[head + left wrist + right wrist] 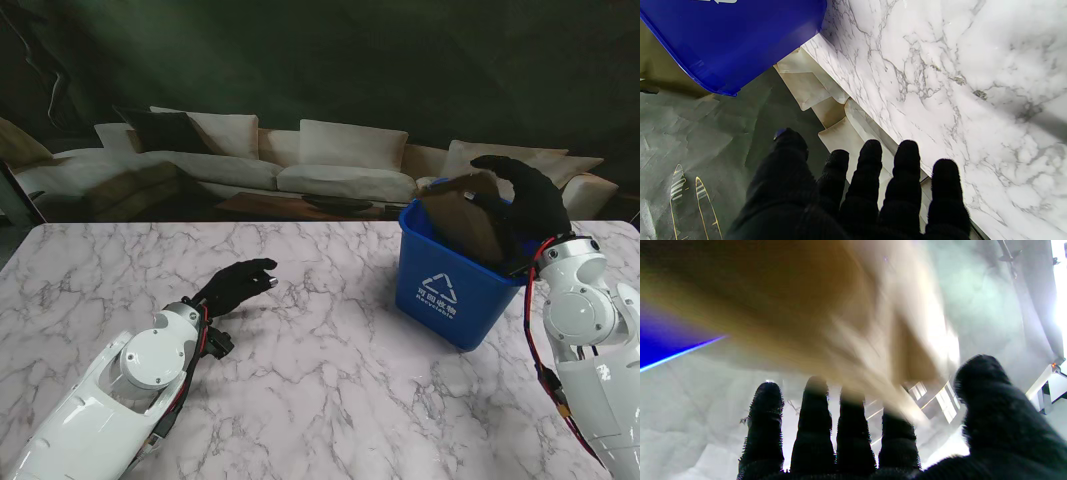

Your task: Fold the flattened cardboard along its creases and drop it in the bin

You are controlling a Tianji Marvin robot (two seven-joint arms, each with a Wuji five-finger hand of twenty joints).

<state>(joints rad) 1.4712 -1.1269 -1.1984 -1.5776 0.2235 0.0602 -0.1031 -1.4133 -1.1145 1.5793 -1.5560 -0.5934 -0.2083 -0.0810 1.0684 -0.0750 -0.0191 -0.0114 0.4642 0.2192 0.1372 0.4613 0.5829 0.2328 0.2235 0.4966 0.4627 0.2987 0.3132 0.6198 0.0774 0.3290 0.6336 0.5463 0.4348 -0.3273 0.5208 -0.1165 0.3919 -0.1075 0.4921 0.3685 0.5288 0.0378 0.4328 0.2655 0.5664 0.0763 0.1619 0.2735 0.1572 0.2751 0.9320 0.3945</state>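
Note:
The brown folded cardboard [465,215] stands tilted in the blue bin [440,285] at the right, its upper part sticking out over the rim. My right hand [525,195] curls just over the cardboard's top edge. In the right wrist view the cardboard [773,306] is a blur in front of my spread fingers [813,426], and none of them closes on it. My left hand [238,285] hovers low over the marble table [330,340] left of the middle, fingers apart and holding nothing. The left wrist view shows the bin [730,36] beyond that hand [857,193].
The bin stands near the table's far right corner. A backdrop picturing a sofa [330,165] hangs behind the table's far edge. My right arm [590,340] rises close beside the bin.

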